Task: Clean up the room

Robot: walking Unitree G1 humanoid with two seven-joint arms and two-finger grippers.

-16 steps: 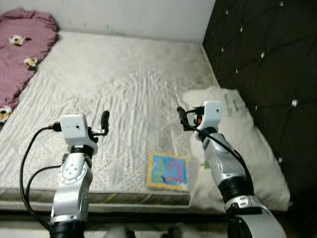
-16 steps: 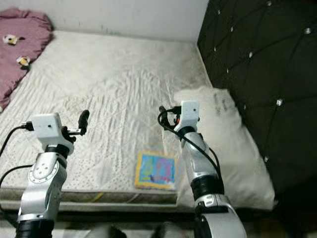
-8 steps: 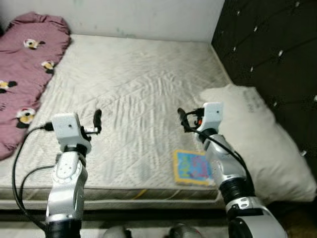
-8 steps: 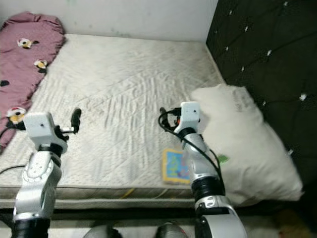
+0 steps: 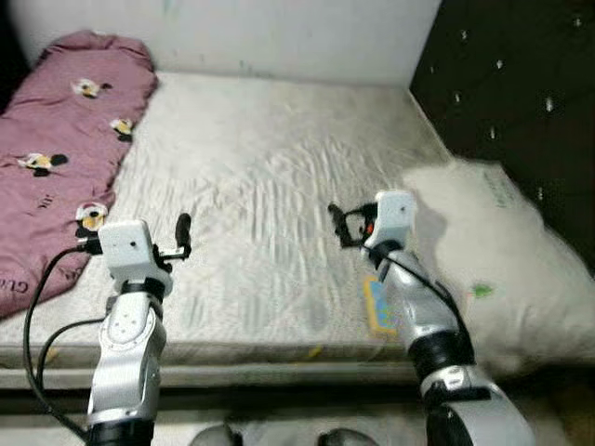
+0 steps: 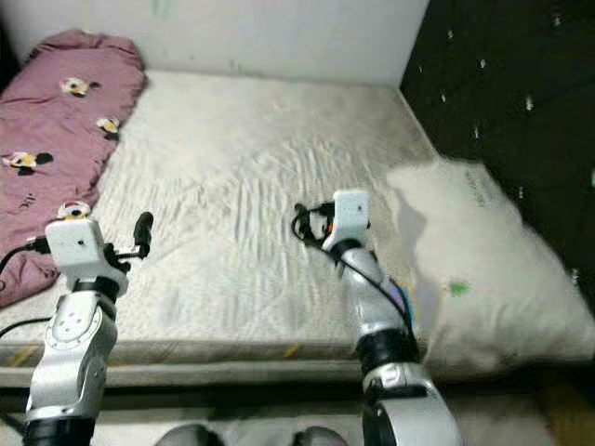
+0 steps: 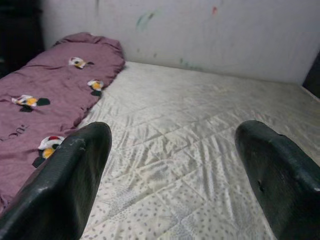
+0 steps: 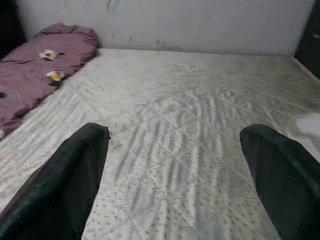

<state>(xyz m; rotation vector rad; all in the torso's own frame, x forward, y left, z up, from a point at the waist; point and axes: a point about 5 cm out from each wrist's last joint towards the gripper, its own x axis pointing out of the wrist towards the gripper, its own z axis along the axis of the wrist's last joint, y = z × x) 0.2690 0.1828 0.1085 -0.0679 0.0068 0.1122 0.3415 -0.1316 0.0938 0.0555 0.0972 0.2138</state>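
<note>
Left eye view: a bare, quilted cream mattress (image 5: 270,186) carries three loose items. A mauve quilt with cartoon character motifs (image 5: 56,158) lies bunched at 10 o'clock; a plump white pillow (image 5: 483,260) sits at 3 o'clock against the black tufted headboard (image 5: 511,74); a thin, colourful picture book (image 5: 376,302), partly hidden by the right arm, lies near the front edge at 5 o'clock. Left gripper (image 5: 183,232) and right gripper (image 5: 337,221) hover with fingers spread wide, holding nothing. The book is probably light, stiff and flat: pinch an overhanging edge. Quilt and pillow are soft: gather a fold or corner.
</note>
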